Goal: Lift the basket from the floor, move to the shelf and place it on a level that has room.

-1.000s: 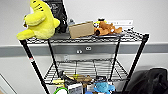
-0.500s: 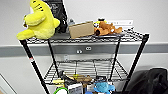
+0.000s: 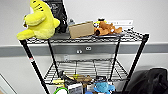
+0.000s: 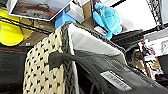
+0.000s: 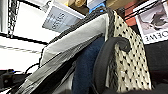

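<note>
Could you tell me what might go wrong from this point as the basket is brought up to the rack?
1. The shelf's second tier looks bare, but the top tier sits close above it; the basket could catch on the wire edge going in.
2. The tier below is crowded, with a blue plush and boxes near its front; a basket carried too low might knock them.
3. The rack may roll if bumped, so the yellow plush overhanging the top corner could topple.

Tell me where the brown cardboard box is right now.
In the head view, the brown cardboard box stands on the shelf's top tier, near its middle, between the yellow plush and the small orange plush.
</note>
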